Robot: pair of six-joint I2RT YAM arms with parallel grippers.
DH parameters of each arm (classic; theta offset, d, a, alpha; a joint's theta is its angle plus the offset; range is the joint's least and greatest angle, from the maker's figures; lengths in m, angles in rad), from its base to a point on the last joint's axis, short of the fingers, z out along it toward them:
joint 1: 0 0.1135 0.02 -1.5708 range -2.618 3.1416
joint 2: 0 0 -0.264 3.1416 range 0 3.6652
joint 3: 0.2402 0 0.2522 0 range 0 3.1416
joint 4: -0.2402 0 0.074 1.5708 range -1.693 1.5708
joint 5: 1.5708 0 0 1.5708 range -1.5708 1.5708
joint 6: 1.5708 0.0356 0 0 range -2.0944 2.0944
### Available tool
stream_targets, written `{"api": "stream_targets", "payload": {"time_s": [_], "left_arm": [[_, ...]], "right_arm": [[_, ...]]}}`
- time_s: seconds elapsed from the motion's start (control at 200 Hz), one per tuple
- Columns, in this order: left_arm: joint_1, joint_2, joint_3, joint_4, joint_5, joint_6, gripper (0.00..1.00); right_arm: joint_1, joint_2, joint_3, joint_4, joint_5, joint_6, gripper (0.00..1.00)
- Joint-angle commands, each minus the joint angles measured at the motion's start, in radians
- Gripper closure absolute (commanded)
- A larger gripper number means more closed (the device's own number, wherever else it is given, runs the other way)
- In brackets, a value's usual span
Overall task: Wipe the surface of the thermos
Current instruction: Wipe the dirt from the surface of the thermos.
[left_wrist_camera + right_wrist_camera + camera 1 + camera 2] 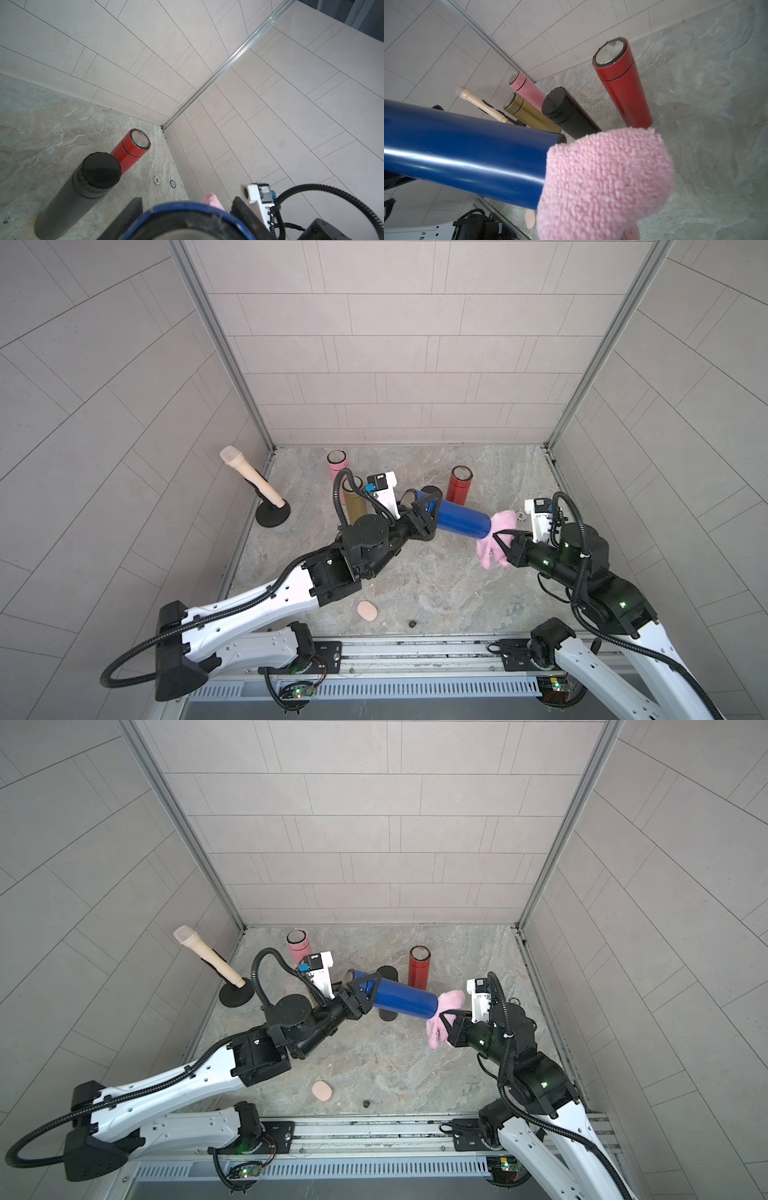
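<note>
Beige plastic microphone on a black stand (253, 483) sits at the left of the frame. A pink metal thermos (337, 464) and a gold metal thermos (353, 499) stand upright next to it, and I'm ignoring all three.

Centre frame, my left gripper (428, 508) is clamped round the cap end of the glossy blue cylindrical thermos (463, 522). It holds it roughly level above the marble-look table (415, 585), with a black thermos (571, 116) and a red thermos (460, 485) standing behind.

Further right, the right gripper (500, 540) has its jaws pinched shut on a fluffy pink terry cloth (503, 520), bunched up against the thermos's base end.

My read is that the wiping is only at the base. The long barrel toward the cap, and the underside, look left to do.
</note>
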Motion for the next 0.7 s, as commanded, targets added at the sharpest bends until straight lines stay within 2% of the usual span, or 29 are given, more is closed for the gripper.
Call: {"api": "stream_targets", "payload": {"time_s": [0.0,0.1,0.17,0.255,0.295,0.345,0.44,0.525,0.635,0.696], "left_arm": [[0.0,0.001,0.007,-0.065,0.007,0.02,1.0],[0.0,0.001,0.008,-0.072,0.012,0.016,1.0],[0.0,0.003,0.012,-0.083,-0.001,0.012,1.0],[0.001,0.015,0.025,-0.111,-0.028,0.001,1.0],[0.0,0.022,0.03,-0.115,-0.036,-0.002,1.0],[0.005,0.034,0.038,-0.111,-0.035,-0.007,1.0],[0.007,0.054,0.06,-0.098,-0.011,-0.007,1.0],[0.009,0.066,0.077,-0.099,0.013,-0.001,1.0],[0.01,0.051,0.068,-0.101,0.022,-0.005,1.0],[0.011,0.032,0.057,-0.11,0.02,-0.01,1.0]], "right_arm": [[0.009,0.009,0.108,-0.014,0.078,-0.152,1.0],[0.009,0.065,0.175,-0.047,0.096,-0.211,1.0],[0.009,0.085,0.173,0.045,-0.076,-0.185,1.0],[0.019,0.093,0.097,0.293,-0.339,-0.09,1.0],[0.044,0.105,0.077,0.346,-0.402,-0.066,1.0],[0.103,0.124,0.076,0.332,-0.422,-0.091,1.0],[0.264,0.156,0.088,0.25,-0.346,-0.177,1.0],[0.37,0.173,0.071,0.21,-0.19,-0.224,1.0],[0.379,0.18,0.007,0.135,0.006,-0.265,1.0],[0.372,0.176,-0.038,0.123,0.074,-0.262,1.0]]}}
